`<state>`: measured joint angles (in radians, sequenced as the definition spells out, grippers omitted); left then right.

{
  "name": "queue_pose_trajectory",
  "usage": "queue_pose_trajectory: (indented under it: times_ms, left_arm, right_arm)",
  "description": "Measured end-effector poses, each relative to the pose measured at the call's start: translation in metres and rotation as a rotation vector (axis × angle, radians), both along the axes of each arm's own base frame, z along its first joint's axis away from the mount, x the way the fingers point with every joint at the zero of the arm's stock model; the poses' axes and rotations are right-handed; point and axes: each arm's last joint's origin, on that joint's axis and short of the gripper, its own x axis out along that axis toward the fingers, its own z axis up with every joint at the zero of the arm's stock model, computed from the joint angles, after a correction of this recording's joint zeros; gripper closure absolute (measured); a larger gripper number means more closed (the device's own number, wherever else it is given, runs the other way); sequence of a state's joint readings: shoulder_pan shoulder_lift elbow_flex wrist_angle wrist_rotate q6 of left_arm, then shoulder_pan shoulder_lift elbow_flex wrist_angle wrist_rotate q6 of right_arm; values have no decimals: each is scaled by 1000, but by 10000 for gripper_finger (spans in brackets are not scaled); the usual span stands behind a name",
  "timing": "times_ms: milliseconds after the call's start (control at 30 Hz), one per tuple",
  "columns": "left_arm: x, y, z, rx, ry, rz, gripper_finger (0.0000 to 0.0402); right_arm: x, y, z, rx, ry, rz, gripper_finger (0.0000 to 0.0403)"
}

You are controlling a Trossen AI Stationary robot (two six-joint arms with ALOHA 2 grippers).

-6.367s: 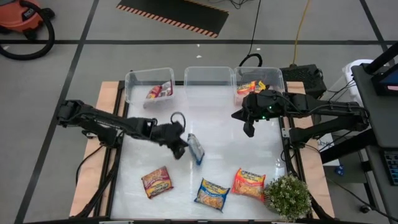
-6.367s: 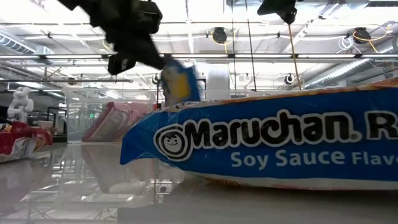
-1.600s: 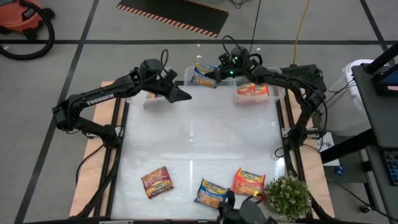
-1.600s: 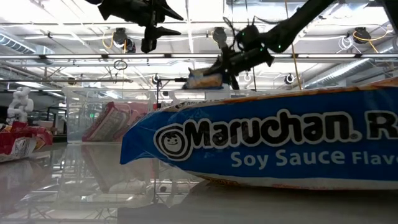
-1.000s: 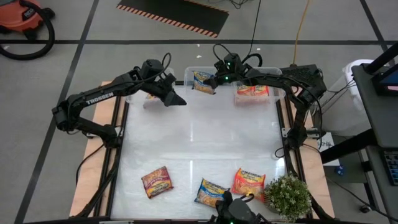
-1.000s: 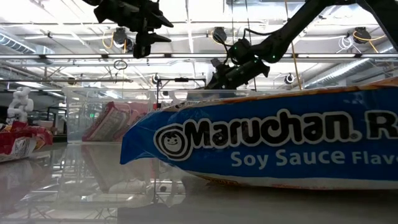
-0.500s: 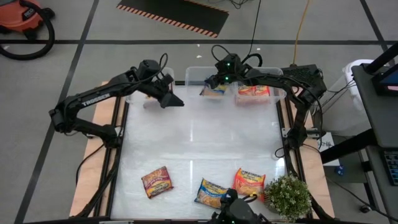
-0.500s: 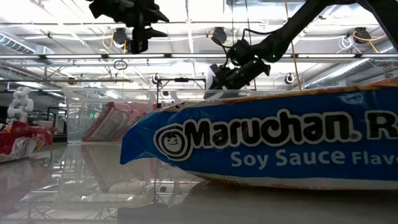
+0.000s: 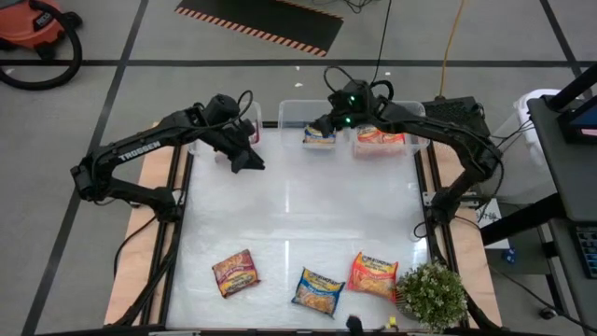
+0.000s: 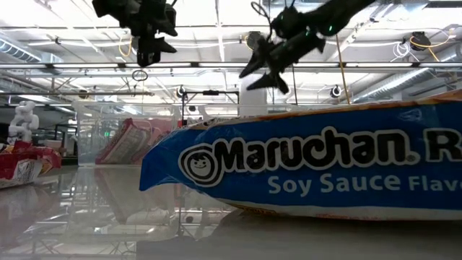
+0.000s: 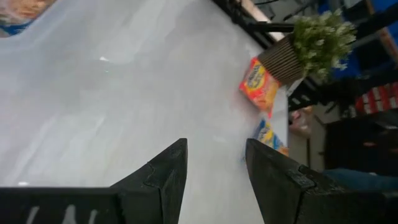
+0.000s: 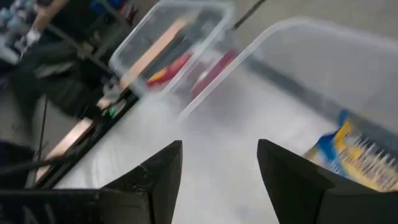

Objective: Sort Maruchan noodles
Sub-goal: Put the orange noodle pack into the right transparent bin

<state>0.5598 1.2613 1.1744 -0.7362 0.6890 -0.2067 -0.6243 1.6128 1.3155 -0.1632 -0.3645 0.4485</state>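
Note:
The Maruchan noodles lie in two places. On the table near its front edge are a red packet (image 9: 235, 273), a blue one (image 9: 317, 290) and an orange one (image 9: 373, 274). At the far edge a blue packet (image 9: 320, 136) lies in the middle clear bin (image 9: 291, 110), and an orange one (image 9: 378, 137) lies in the right bin. My right gripper (image 9: 317, 123) hangs open above the middle bin, with the blue packet (image 12: 354, 155) below and beside it. My left gripper (image 9: 250, 161) hangs open above the table, in front of the left bin (image 9: 201, 119).
A potted plant (image 9: 432, 294) stands at the table's near right corner, beside the orange packet. The left bin (image 12: 180, 37) holds a red packet (image 12: 186, 65). The middle of the white table (image 9: 298, 215) is bare. In the low view the near blue packet (image 10: 325, 166) fills the foreground.
My right gripper has let go of the blue packet, which now lies in the middle bin, and has risen above the bin with its fingers apart. My left gripper has risen and moved toward the left bin, and has opened.

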Motion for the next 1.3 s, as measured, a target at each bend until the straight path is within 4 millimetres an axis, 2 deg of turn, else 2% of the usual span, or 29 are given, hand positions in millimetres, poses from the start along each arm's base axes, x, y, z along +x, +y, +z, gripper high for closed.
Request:
queue_pose_trajectory:
  times_ms: [333, 500, 800, 1000, 1133, 1300]
  left_arm:
    - [-1, 0, -1, 53, 13, -4, 234]
    - [-1, 0, -1, 31, 22, 11, 234]
    - [5, -10, -2, 17, 36, -12, 234]
    - [12, -25, -3, 29, 86, 22, 234]
    - [18, -38, -3, 15, 114, 60, 234]
    - [27, -54, -1, -14, 111, 99, 234]
  right_arm:
    - [-24, 92, 49, -30, 86, 131, 203]
    - [-37, 134, 57, 31, 160, 177, 203]
    - [-53, 189, 41, 165, 437, 354, 203]
    - [-60, 210, 29, 67, 538, 567, 203]
    - [-67, 218, 5, 91, 593, 718, 203]
    - [-72, 220, -31, 161, 631, 761, 203]
